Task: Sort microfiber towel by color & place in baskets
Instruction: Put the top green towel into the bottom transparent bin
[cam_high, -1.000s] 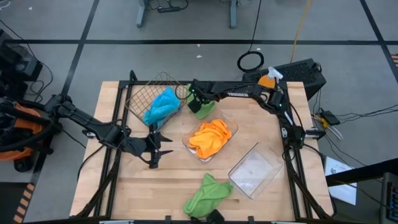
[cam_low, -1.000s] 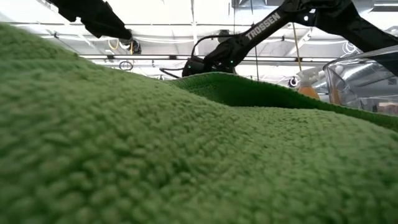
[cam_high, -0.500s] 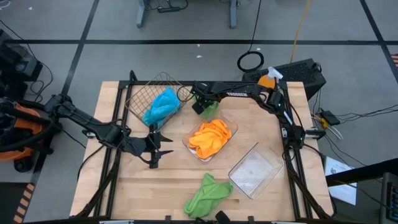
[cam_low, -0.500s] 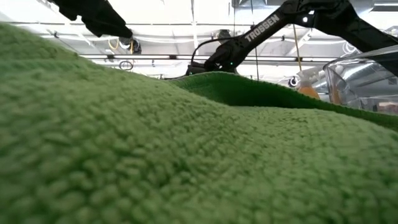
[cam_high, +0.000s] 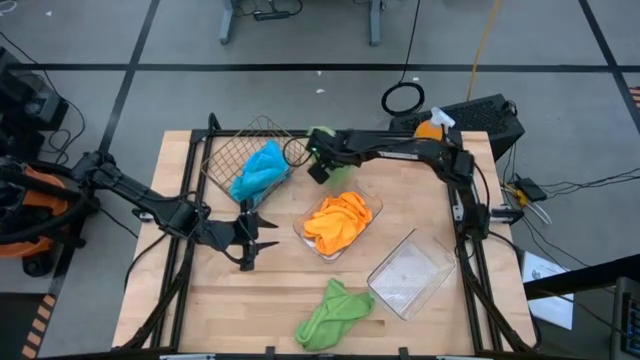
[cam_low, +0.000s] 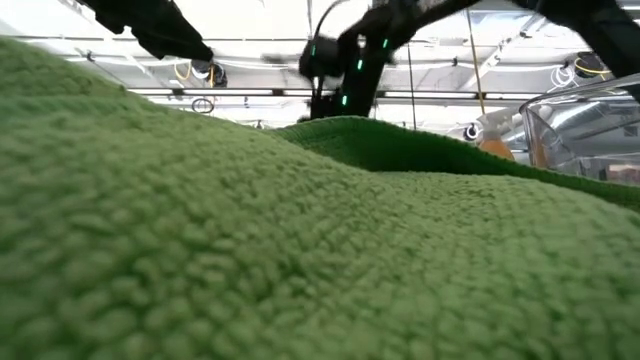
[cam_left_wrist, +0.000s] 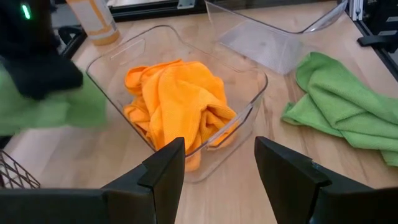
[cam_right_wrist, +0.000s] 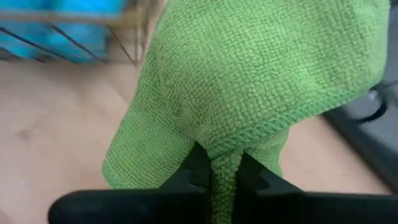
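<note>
Wood table (cam_high: 200, 290) | my R gripper (cam_high: 318, 165) pinched on green towel (cam_high: 338, 176), lifted beside wire basket (cam_high: 228, 152) | L gripper (cam_high: 262, 243) idle, fingers apart | I'd lift high, clear orange tray (cam_high: 372, 221), carry to empty clear tray (cam_high: 408, 275).

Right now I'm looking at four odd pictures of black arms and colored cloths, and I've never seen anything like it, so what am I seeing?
Two robot arms work at a wooden table.

One camera looks down from above, one sits at table height with a green towel filling its view, and one rides on each wrist.

The wire basket holds blue towels. One clear tray holds orange towels; the other clear tray holds nothing.

The right gripper pinches a second green towel, raised beside the basket. The left gripper waits open near the orange tray.
</note>
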